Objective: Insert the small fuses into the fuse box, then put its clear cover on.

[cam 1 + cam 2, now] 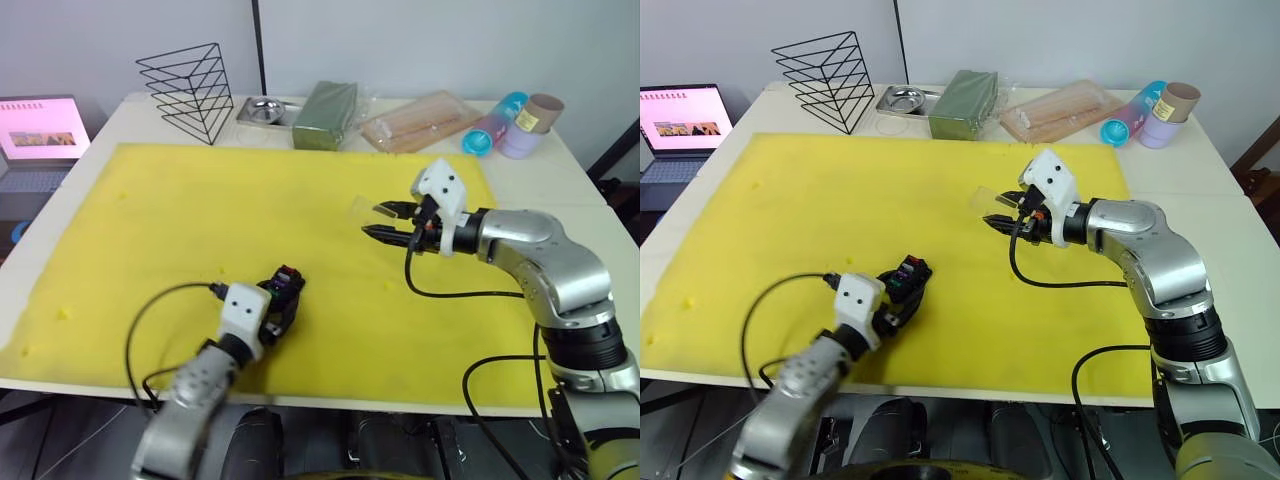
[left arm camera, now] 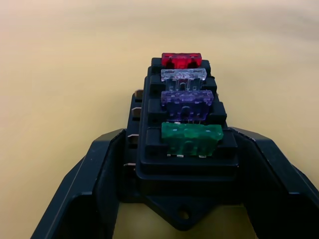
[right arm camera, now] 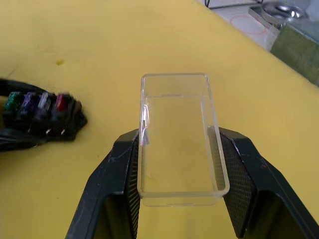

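The right gripper clamps the clear cover by its long sides above the yellow mat, well apart from the fuse box, which the left gripper grips near the mat's front edge with the red, pale grey, purple and green small fuses seated in a row. The thin, slick cover could slip or tilt in the fingers, or meet the box askew and jam on a fuse top. The right arm reaches in from the right with its forearm roughly level, while the left arm comes up low from the front.
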Controlling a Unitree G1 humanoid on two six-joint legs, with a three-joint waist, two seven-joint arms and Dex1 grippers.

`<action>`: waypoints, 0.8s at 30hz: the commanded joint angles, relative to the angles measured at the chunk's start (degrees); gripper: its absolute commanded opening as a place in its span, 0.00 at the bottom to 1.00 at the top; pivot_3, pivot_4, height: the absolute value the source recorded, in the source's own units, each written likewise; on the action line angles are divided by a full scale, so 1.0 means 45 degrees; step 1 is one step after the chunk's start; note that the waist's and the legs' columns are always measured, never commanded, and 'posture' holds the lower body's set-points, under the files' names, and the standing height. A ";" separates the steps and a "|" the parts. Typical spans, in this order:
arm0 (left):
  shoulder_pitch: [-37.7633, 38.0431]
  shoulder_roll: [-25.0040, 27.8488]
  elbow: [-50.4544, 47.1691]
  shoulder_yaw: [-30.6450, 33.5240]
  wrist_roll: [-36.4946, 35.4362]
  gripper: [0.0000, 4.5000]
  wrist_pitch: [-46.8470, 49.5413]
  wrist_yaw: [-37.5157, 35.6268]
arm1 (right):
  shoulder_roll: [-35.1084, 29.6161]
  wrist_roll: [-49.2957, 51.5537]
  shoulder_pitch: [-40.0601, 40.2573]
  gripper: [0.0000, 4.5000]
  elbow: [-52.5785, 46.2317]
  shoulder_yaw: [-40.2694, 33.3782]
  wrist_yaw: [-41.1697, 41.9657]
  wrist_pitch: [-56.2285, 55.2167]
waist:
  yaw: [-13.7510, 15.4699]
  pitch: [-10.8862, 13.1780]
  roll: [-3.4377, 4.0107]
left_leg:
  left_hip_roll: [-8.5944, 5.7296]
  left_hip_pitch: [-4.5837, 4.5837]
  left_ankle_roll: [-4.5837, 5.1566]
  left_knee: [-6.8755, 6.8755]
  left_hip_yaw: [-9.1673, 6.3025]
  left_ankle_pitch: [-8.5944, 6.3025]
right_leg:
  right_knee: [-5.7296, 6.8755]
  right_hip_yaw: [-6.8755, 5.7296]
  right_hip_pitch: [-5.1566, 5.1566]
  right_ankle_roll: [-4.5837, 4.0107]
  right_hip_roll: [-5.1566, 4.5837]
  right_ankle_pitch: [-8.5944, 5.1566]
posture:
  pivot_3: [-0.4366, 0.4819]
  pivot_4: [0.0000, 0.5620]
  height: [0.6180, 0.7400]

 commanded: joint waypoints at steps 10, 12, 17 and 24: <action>-0.6096 0.3353 0.6970 -0.0635 -0.2715 0.63 -0.3312 -1.1291 | -0.0117 -0.0170 -0.1575 0.40 0.1026 0.1411 0.3515 -0.2706 | 0.0027 0.0014 0.0009 | -0.0011 -0.0033 0.0000 0.0013 0.0062 0.0001 | -0.0015 -0.0020 -0.0009 0.0029 -0.0014 0.0014 | 0.48 0.27 1.00; -0.7075 0.3040 0.8314 -0.0944 -0.2370 0.63 -0.4154 -1.1967 | -0.0155 -0.0120 -0.1702 0.40 0.0856 0.1771 0.4104 -0.2716 | 0.0026 0.0014 0.0010 | -0.0011 -0.0035 0.0003 0.0013 0.0065 -0.0001 | -0.0018 -0.0016 -0.0009 0.0033 -0.0014 0.0013 | 0.48 0.27 1.00; -0.8589 0.2217 1.0853 -0.1260 -0.1690 0.63 -0.5790 -1.2697 | -0.0120 -0.0507 -0.1405 0.40 0.0439 0.2505 0.4546 -0.2920 | 0.0034 0.0014 0.0009 | -0.0011 -0.0046 0.0005 0.0026 0.0056 0.0000 | -0.0007 -0.0024 -0.0020 0.0035 -0.0008 0.0014 | 0.48 0.27 1.00; -0.9071 0.1261 1.2833 -0.1257 -0.0861 0.63 -0.8034 -1.2452 | 0.0588 -0.1396 -0.0614 0.40 0.0486 0.3252 0.3737 -0.3270 | 0.0065 0.0013 0.0010 | -0.0010 -0.0055 0.0005 0.0034 0.0055 0.0000 | -0.0002 -0.0021 -0.0025 0.0038 -0.0012 0.0016 | 0.48 0.27 1.00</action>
